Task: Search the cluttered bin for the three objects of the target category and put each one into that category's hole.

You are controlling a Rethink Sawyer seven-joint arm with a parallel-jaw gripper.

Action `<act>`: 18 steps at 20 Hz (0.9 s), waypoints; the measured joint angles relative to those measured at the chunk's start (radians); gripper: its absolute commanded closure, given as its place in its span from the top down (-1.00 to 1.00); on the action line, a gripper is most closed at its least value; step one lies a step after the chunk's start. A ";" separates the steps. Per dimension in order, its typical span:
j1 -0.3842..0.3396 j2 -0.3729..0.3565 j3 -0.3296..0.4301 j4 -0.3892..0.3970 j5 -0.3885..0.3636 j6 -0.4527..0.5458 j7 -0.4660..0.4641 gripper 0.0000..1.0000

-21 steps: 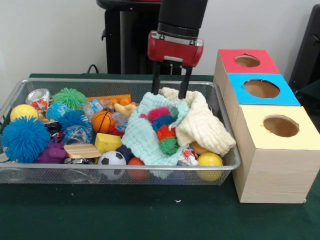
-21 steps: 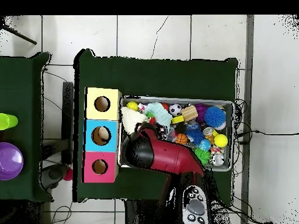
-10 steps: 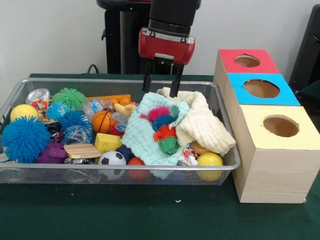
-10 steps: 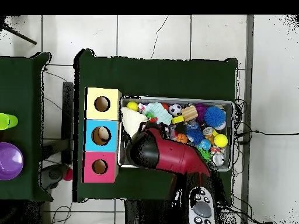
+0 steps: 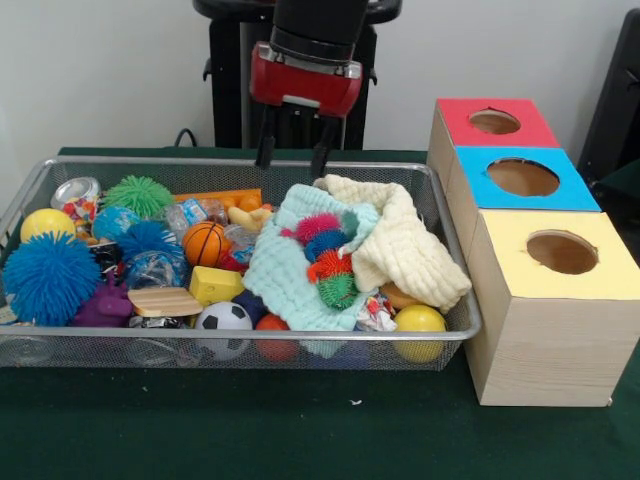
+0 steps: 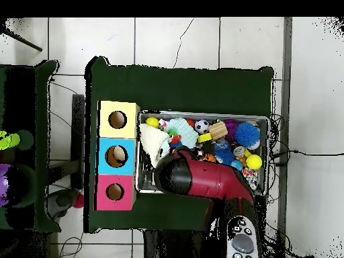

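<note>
- The gripper (image 5: 292,157) hangs above the far rim of the wire-mesh bin (image 5: 240,350), its two dark fingers apart and holding nothing.
- In the overhead view the red arm (image 6: 201,179) covers the bin's side nearest the robot's base.
- Just below the gripper in the front view, a cream cloth (image 5: 405,250) and a pale mint cloth (image 5: 285,270) lie heaped together — small spiky balls (image 5: 328,262) in pink, blue, orange and green nestle in the mint folds.
- At the bin's left: a large blue spiky ball (image 5: 45,277), a green spiky ball (image 5: 138,195), a yellow ball (image 5: 45,223), a mini basketball (image 5: 203,243), a soccer ball (image 5: 223,319) and a wooden block (image 5: 165,301).
- Another yellow ball (image 5: 419,320) sits at the front right corner.
- Beside the bin stand three boxes with round holes — red (image 5: 495,122), blue (image 5: 523,177), yellow (image 5: 562,252).
</note>
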 measured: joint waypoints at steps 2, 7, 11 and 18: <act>-0.026 0.008 0.000 0.000 -0.029 0.001 0.000 1.00; -0.059 0.032 0.000 -0.001 -0.089 0.001 0.000 1.00; -0.071 0.049 0.000 -0.001 -0.125 0.001 0.000 1.00; -0.081 0.096 0.001 -0.001 -0.150 0.001 0.000 1.00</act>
